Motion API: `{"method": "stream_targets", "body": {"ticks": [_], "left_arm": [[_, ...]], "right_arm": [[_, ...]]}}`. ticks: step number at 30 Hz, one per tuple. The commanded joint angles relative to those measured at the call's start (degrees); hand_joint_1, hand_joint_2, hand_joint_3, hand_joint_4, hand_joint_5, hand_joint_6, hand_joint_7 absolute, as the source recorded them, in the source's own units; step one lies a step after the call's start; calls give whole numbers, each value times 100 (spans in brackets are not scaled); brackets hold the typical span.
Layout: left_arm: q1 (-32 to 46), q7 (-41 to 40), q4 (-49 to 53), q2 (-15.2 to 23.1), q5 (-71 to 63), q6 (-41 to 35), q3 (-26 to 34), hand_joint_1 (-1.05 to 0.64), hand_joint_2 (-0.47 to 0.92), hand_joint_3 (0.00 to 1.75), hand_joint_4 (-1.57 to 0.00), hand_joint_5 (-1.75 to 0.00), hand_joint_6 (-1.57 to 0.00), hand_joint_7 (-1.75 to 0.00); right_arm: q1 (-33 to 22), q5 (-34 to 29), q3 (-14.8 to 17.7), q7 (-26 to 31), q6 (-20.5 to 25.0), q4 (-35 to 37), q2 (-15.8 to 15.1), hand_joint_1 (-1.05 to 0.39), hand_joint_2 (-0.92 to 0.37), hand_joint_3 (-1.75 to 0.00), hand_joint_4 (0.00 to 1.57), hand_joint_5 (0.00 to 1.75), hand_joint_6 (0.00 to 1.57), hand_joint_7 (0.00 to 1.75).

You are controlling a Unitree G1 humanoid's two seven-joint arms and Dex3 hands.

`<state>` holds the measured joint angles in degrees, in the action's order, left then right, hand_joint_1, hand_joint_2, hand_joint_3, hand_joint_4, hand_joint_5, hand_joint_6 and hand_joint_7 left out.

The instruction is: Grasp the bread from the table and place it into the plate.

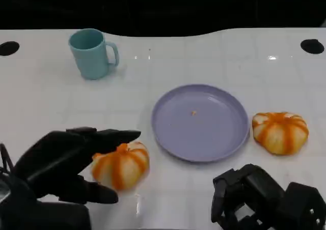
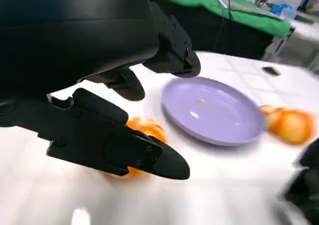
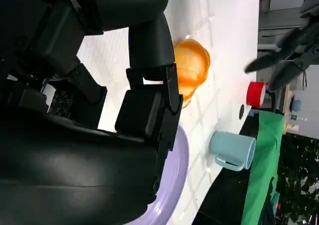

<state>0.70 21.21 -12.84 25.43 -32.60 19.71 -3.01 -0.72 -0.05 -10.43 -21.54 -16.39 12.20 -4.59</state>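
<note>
- The left hand [image 1: 66,161] is low at the near left of the table [image 1: 214,52]. Its fingers [image 1: 109,136] are spread apart, and they reach over and under the near bread.
- The hand looks like it is coming in around the bread to grab it. It does not look squeezed shut on it yet, so I would say it holds nothing so far.
- The bread [image 1: 122,165] is a round orange and white bun. It sits on the table just beside the plate's near left edge. It is not in the plate.
- In the left wrist view the same bread [image 2: 144,130] peeks out between the dark fingers, with the plate just past it.
- The right hand [image 1: 249,197] rests at the near right of the table. Its fingers are curled in with nothing in them. It seems to be waiting out of the way.
- The plate [image 1: 173,133] is purple and sits in the middle. It has just a tiny crumb in it, so there is room for the bread.
- A second bun [image 1: 280,132] lies just beside the plate's right edge, near the right hand.
- A teal mug [image 1: 92,53] stands far back on the left, well apart from everything. It should not get bumped.
</note>
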Motion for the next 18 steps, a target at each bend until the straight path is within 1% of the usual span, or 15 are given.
{"method": "stream_targets", "body": {"ticks": [1, 5, 10, 15, 18], "left_arm": [[-114, -217, -120, 163, -609, -135, -203, -65, 84, 0, -31, -20, -21, 0], [-277, -102, -187, 211, -1332, -505, -492, -66, 83, 0, -26, -14, -15, 0], [-486, -92, -5, 159, -1774, -824, -854, -64, 81, 0, -26, -11, -14, -1], [-792, -55, 401, 87, -2159, -1170, -1280, -64, 81, 0, -27, -10, -14, 0], [-1029, 16, 809, 10, -2207, -1339, -1523, -62, 80, 0, -28, -9, -14, 0]], "right_arm": [[7, 55, 28, -7, -38, 36, -38, -105, -13, -135, 155, 129, 157, 107], [-13, -2, 13, 49, -55, 11, -38, -105, -15, -135, 156, 128, 157, 107], [-16, 12, 12, 57, -33, -2, -33, -105, -16, -134, 155, 128, 157, 107], [-31, 16, 6, 55, -21, -21, -46, -105, -16, -133, 155, 128, 157, 107], [-40, 24, 5, 58, -12, -40, -47, -105, -16, -133, 155, 128, 157, 106]]}}
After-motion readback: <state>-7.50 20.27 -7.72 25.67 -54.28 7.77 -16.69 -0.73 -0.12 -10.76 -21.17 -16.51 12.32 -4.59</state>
